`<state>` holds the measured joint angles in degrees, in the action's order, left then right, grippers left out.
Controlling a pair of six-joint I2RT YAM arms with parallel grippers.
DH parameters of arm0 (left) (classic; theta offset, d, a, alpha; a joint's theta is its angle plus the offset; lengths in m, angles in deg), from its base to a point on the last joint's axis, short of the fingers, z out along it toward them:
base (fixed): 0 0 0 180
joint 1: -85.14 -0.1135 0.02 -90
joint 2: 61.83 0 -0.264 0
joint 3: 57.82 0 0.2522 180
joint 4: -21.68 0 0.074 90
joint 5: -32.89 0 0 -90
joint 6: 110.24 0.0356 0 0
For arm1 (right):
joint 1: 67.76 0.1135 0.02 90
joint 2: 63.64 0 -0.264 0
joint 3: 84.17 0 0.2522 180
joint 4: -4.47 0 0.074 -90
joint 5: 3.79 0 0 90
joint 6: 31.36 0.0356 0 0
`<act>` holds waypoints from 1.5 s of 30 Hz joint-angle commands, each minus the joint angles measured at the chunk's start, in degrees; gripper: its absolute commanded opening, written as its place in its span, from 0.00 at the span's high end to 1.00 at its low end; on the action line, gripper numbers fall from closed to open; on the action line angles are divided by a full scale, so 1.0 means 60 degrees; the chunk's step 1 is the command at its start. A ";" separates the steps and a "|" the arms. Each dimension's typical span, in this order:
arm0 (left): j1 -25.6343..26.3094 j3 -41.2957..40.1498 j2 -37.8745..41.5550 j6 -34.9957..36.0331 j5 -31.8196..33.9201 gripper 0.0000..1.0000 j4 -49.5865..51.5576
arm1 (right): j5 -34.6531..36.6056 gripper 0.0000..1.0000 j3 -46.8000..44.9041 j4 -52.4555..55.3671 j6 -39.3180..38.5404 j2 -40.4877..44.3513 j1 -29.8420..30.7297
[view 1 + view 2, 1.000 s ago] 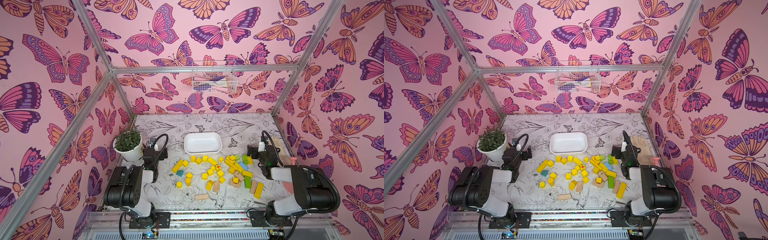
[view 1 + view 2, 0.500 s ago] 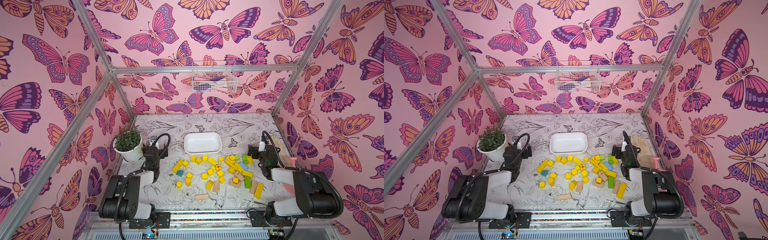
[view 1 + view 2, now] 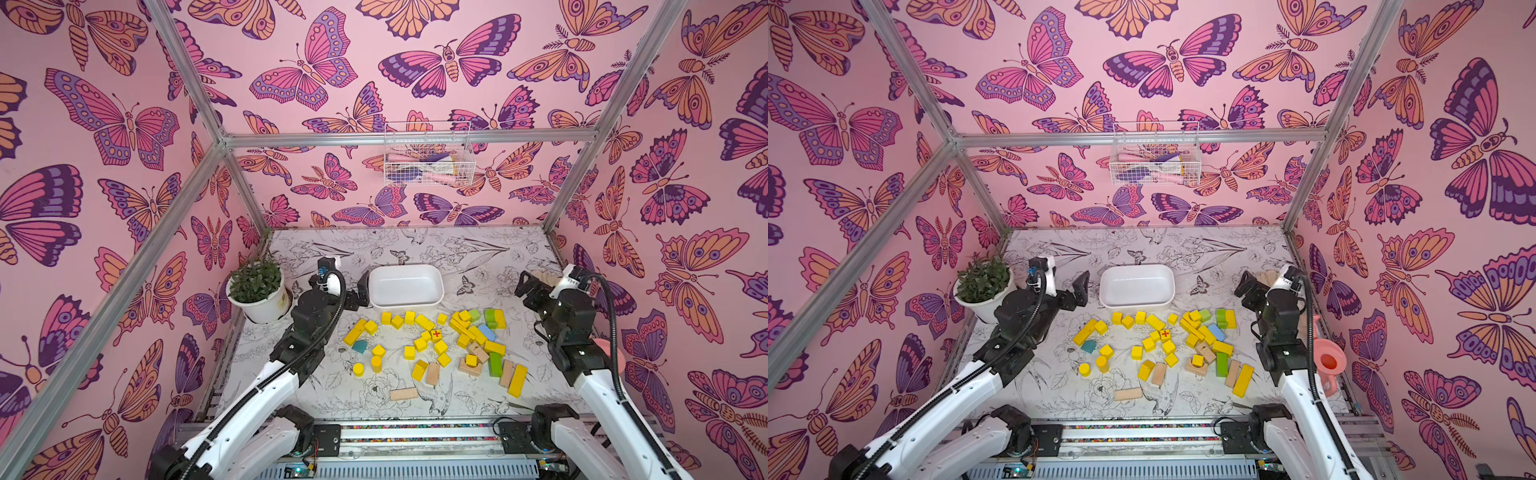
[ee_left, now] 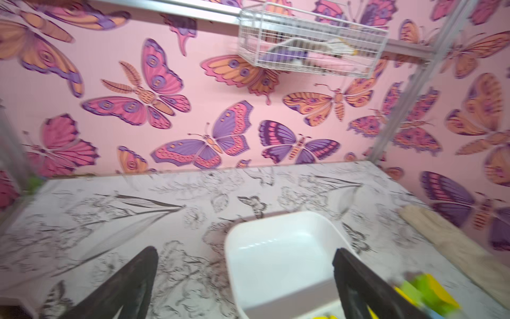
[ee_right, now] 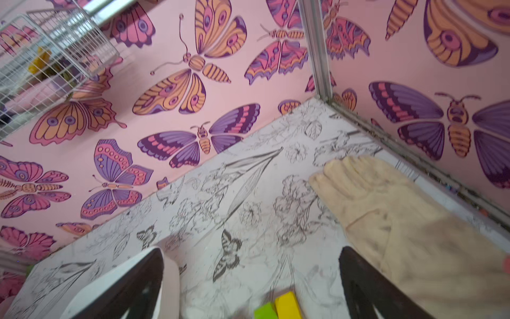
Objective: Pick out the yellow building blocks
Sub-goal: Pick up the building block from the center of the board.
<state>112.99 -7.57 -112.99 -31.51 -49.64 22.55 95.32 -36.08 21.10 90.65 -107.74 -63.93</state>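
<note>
Evidently, yellow building blocks [image 3: 419, 344] lie beside (outside) the tub [image 3: 405, 286].

potted plant [image 3: 257, 291] | white tub [image 3: 405, 286] | wire basket [image 3: 428, 176] (on back wall) | beige glove [image 5: 386, 210]

Gripper: the left gripper [image 4: 244, 250] shows as two black fingers [image 4: 132, 279] spread wide, with table and part of a tub visible between them
Tub: a white tub [image 4: 278, 262] with rounded corners sits on the table just ahead of the fingers; one finger overlaps its near corner, contact unclear
Blocks: blurred yellow blocks [image 4: 441, 294] and a green block [image 4: 420, 285] lie beside the tub
Table: a white table [image 4: 110, 221] printed with black line drawings of flowers and butterflies
Glove: a pale beige glove [image 4: 447, 248] lies flat by the side wall
Wall: a pink wall [image 4: 110, 69] covered in large butterflies
Basket: a white wire basket [image 4: 311, 36] hangs high on the wall, contents blurred
</note>
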 commanded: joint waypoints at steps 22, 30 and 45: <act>0.1488 -0.1218 0.0539 -0.2662 0.0139 0.00 0.2698 | -0.2899 0.02 0.1444 0.7801 0.0379 -0.2427 0.0771; 0.1334 -0.1871 0.0874 -0.3183 0.0019 0.00 0.2308 | -0.3223 0.19 0.0924 0.6889 0.0548 -0.3286 0.0766; 0.0953 -0.2844 0.2148 -0.3499 -0.0097 0.00 0.1536 | -0.2649 0.22 0.1662 0.6684 0.0170 -0.5192 0.0767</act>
<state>119.20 -23.77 -100.13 -52.12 -49.82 33.57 77.68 -27.80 61.10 92.70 -138.23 -59.73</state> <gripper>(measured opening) 0.999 0.774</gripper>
